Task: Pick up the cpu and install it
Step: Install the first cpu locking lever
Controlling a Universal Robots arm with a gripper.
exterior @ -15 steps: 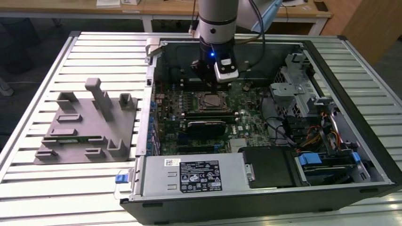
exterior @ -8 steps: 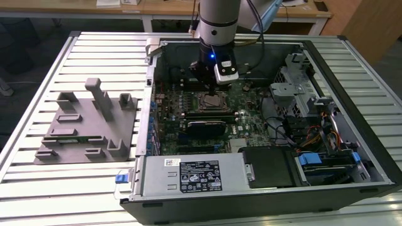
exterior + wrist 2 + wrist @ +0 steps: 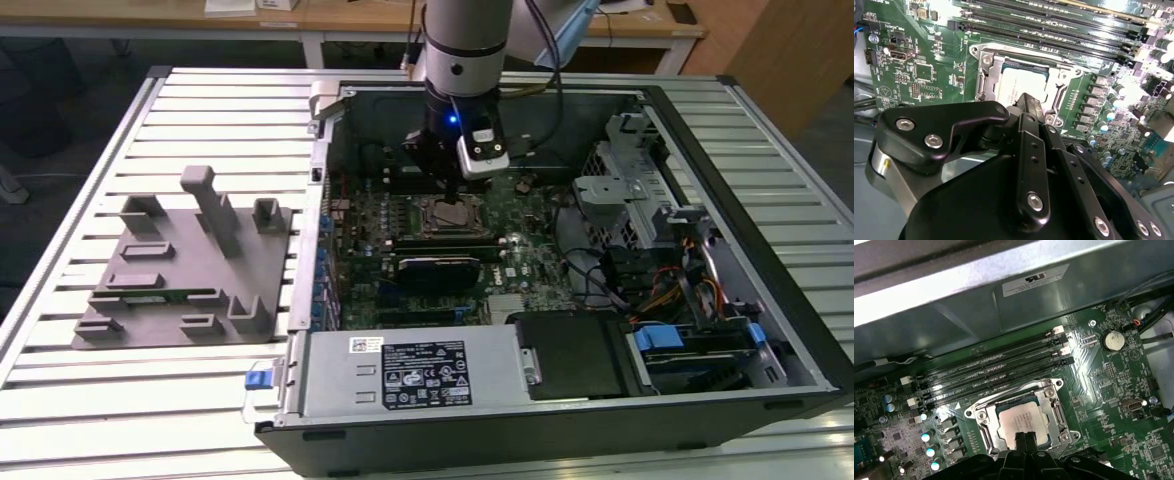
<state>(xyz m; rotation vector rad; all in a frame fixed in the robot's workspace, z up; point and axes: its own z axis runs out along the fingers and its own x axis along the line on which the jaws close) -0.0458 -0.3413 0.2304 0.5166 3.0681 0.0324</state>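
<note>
The cpu (image 3: 1021,421) lies flat inside the metal-framed socket (image 3: 1055,405) on the green motherboard, its silver top facing up. It also shows in the second wrist view as the cpu (image 3: 1021,82), and in the exterior view as the cpu (image 3: 453,212) in the middle of the open computer case. My gripper (image 3: 1025,439) hangs just above one edge of the chip with its two black fingers pressed together and nothing between them. The same gripper (image 3: 1028,103) partly hides the chip's edge, and the gripper (image 3: 447,190) stands upright over the socket.
Black memory slots (image 3: 989,371) run beside the socket, close to the case wall (image 3: 979,300). A coin cell (image 3: 1113,340) sits on the board. A power supply (image 3: 414,370), drive cage (image 3: 641,185) and cables fill the case. A grey fixture (image 3: 180,265) stands at the exterior view's left.
</note>
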